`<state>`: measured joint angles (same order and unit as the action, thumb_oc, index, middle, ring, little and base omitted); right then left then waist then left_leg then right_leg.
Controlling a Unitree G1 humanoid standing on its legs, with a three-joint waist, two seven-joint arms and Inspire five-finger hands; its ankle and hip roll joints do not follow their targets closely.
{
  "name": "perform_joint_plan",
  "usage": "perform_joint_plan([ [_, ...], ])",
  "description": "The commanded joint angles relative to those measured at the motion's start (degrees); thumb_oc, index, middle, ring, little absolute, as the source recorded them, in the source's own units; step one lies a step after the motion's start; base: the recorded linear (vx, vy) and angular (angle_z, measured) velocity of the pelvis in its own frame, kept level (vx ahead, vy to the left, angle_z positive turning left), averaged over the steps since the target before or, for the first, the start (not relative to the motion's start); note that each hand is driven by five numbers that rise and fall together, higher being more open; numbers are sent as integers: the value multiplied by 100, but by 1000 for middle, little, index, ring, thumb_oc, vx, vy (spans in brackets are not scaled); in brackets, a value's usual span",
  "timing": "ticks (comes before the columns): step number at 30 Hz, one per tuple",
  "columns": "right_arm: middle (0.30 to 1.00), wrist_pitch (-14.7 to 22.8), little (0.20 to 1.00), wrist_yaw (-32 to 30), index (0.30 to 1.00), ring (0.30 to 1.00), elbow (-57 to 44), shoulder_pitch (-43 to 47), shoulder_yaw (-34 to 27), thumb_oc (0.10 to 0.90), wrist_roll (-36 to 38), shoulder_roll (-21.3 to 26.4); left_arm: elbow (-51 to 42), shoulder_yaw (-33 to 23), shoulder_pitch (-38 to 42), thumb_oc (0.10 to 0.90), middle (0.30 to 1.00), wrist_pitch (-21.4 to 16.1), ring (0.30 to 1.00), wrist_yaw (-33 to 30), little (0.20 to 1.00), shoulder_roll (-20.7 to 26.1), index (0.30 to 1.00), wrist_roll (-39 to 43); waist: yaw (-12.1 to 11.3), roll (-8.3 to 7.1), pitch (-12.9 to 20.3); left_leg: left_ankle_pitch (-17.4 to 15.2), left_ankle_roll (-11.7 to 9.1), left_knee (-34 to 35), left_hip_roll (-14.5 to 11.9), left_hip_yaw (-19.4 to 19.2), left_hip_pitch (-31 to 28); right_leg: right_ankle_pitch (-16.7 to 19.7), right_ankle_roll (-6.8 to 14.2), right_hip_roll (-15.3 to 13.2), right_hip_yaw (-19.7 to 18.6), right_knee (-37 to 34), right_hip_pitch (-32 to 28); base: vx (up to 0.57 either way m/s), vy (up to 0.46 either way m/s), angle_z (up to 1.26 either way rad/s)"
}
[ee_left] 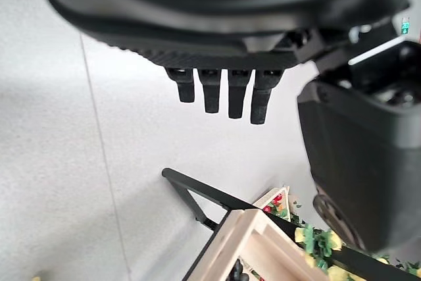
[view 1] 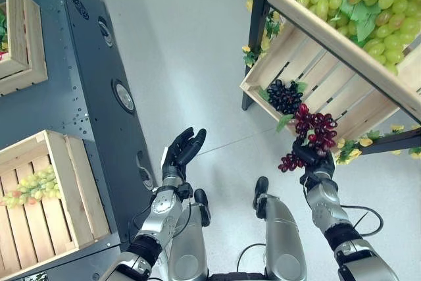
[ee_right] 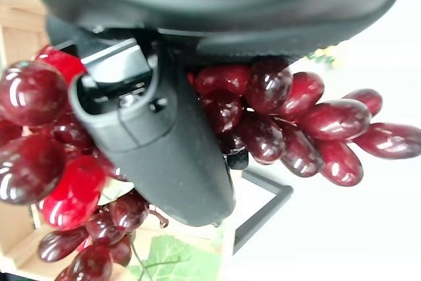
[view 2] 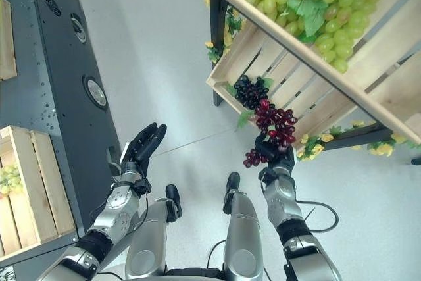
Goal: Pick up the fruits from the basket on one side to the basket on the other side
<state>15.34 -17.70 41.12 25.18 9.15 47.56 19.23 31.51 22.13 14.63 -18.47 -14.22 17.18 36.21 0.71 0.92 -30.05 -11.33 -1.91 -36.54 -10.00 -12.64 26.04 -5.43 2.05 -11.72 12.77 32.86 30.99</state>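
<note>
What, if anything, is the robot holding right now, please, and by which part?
The right hand is curled round the middle of a bunch of dark red grapes, with clusters spilling out on both sides. The left hand is open and holds nothing.

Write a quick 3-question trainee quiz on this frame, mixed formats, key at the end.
1. True or false: the right hand is shut on a bunch of red grapes.
2. Which describes the left hand?
A. Shut on green grapes
B. Open, fingers straight, holding nothing
C. Resting inside the left crate
3. Fill in: the lower crate on the stand at the robot's right holds a bunch of ____ grapes, lying apart from the held bunch.

Key: 1 true; 2 B; 3 dark.
</note>
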Motion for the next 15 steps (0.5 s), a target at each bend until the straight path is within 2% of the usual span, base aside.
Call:
perform_joint_plan([
  [1, 300, 452, 300, -359, 300, 300, -681, 420, -445, 400, -370, 593, -806, 145, -37, 800, 900, -561, 900, -185, 900, 215, 900, -195, -70, -20, 48, -807, 427, -511, 367, -57, 34, -736, -18, -225, 83, 796, -243, -42, 53, 6],
  [2, 300, 429, 300, -487, 300, 300, -550, 718, -572, 400, -436, 830, -887, 193, 3, 800, 900, -574, 900, -254, 900, 235, 900, -156, -116, 17, 28, -864, 451, -736, 380, 25, 320, -800, -57, -239, 64, 1013, 3, -33, 47, 4],
  [10, 300, 401, 300, -973, 300, 300, 71, 1794, -833, 400, -404, 1668, -1177, 371, 11, 800, 900, -580, 900, -418, 900, 359, 900, -140, -307, 115, 26, -933, 548, -1157, 418, 224, 965, -914, -142, -240, 113, 1478, 555, 1, 10, 3],
  [13, 300, 140, 300, -1231, 300, 300, 405, 2190, -840, 400, -528, 2064, -1308, 462, -56, 800, 900, -571, 900, -398, 900, 481, 900, -50, -370, 142, 26, -923, 555, -1208, 435, 279, 1068, -929, -161, -235, 144, 1536, 616, 22, -5, 4],
  [14, 300, -158, 300, -1325, 300, 300, 762, 2444, -764, 400, -755, 2317, -1353, 517, -84, 800, 900, -573, 900, -375, 900, 554, 900, -5, -414, 149, 26, -909, 557, -1225, 435, 317, 1110, -929, -166, -227, 153, 1559, 638, 0, 0, 0],
  [15, 300, -231, 300, -1353, 300, 300, 847, 2522, -728, 400, -784, 2386, -1371, 525, -90, 800, 900, -571, 900, -371, 900, 569, 900, 6, -424, 154, 26, -905, 557, -1234, 436, 327, 1129, -927, -169, -223, 154, 1563, 650, 37, -31, 3],
])
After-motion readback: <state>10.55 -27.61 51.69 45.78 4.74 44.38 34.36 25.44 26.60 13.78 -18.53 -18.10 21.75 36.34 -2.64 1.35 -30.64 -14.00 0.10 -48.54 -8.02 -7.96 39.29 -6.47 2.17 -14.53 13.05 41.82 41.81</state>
